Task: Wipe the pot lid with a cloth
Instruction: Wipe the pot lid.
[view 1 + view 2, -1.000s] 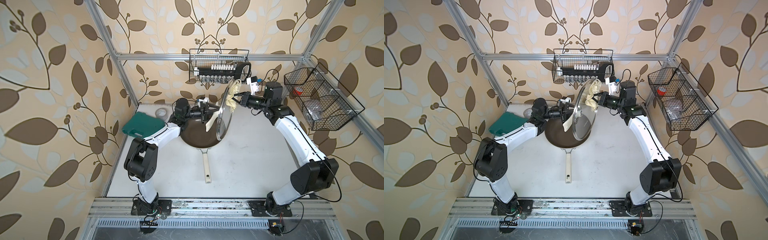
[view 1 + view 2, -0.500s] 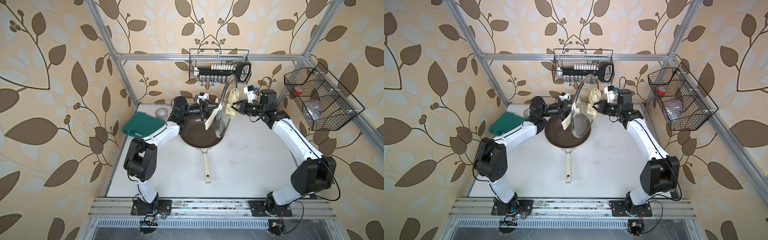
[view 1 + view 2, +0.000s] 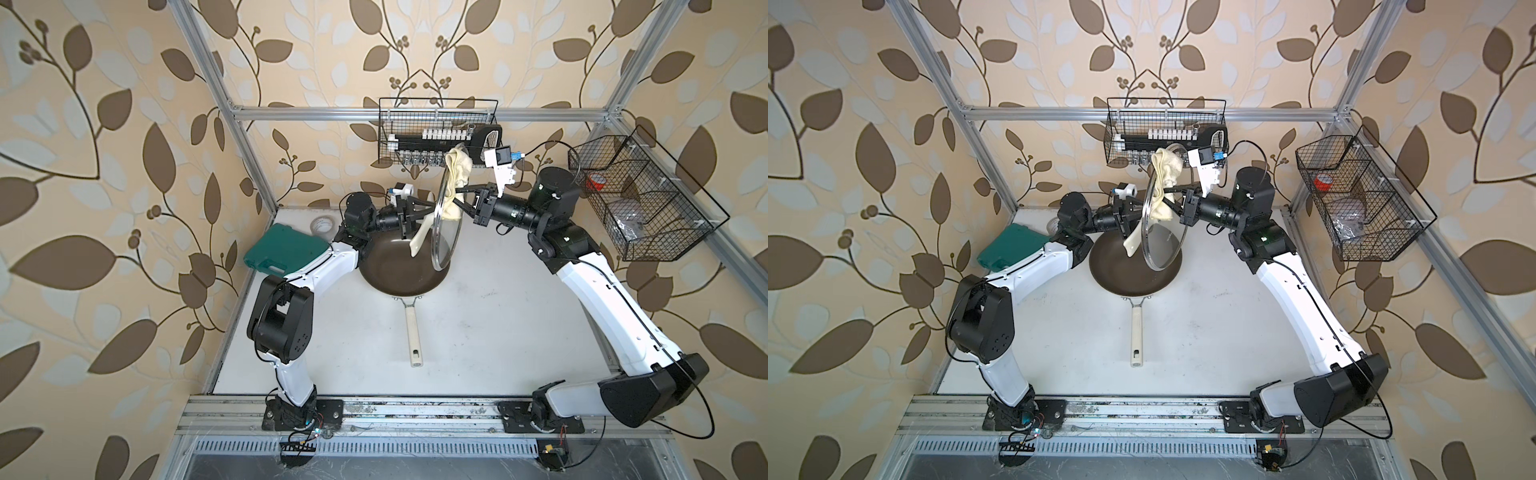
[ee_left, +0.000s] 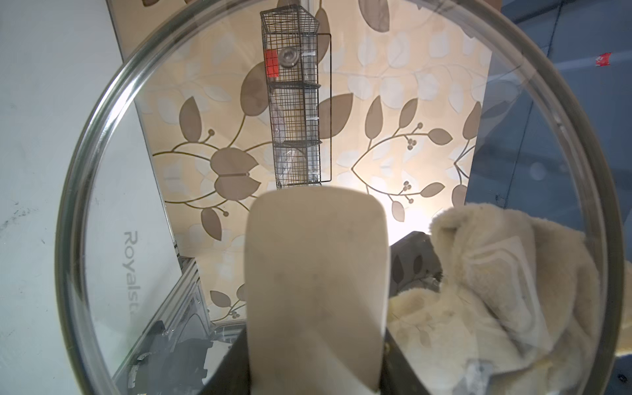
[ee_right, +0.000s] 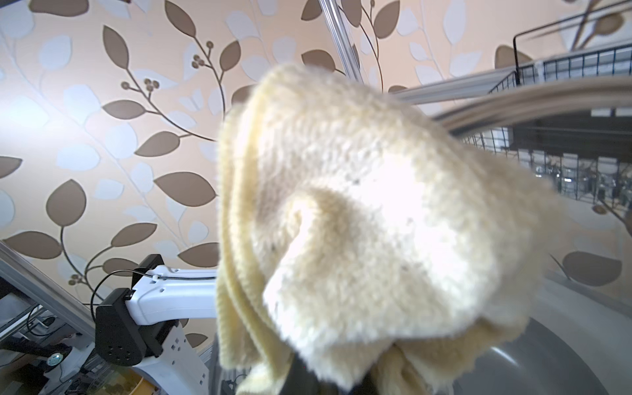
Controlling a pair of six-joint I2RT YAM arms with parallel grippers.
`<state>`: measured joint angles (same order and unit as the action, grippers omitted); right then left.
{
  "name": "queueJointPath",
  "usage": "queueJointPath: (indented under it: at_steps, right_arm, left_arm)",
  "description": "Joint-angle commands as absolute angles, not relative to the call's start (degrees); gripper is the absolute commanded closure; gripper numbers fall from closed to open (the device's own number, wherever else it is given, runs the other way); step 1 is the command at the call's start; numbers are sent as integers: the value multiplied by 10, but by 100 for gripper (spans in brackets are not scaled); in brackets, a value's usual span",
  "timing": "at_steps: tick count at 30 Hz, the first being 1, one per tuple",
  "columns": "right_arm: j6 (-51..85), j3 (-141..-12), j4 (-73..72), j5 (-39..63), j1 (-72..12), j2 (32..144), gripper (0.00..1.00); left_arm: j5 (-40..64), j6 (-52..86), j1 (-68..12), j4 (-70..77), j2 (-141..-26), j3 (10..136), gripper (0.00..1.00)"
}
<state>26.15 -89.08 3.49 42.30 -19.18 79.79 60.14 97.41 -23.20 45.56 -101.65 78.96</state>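
On edge above the frying pan, the slick, probably fragile pot lid hangs by its handle in the clamped left gripper; the right gripper pinches the limp cloth.

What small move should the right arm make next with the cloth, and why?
Probably sweep the right gripper across the glass: its fluffy pale yellow cloth presses the upright round clear glass lid near one rim, leaving most glass uncovered.
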Motion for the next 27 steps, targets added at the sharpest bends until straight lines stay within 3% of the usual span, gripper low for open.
queueJointPath:
  at_steps: [1,12,27]
  right_arm:
    - [243,-911,21,380,-194,813,100]
    - [310,-961,118,263,-114,904,100]
    - [270,-717,106,337,-107,815,100]
  left_arm:
    - [597,972,-243,576,-992,820,100]
    - [622,984,-247,596,-986,835,100]
    - [579,1000,-250,604,-998,877,100]
